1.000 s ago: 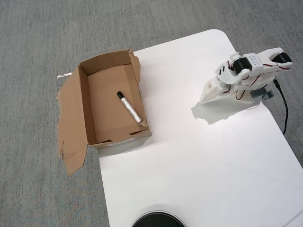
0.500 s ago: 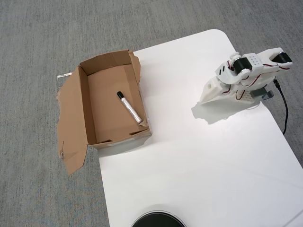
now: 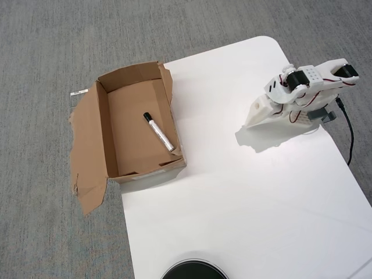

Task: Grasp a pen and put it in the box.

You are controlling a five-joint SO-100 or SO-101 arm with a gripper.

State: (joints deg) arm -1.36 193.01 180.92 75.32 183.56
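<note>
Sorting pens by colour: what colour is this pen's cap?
Black, on a white-grey barrel; the pen lies in the box, seen in the overhead view.

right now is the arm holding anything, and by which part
Nothing is held. The pen lies inside the box, far from the folded arm; its fingers are not clearly visible.

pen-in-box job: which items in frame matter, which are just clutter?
Job items:
- pen, already lying inside the box
- box, cardboard, at the table's left edge
- end effector, folded back on the table, clear of both

Clutter:
- black round object at the bottom edge, cut off
- black cable beside the arm
</note>
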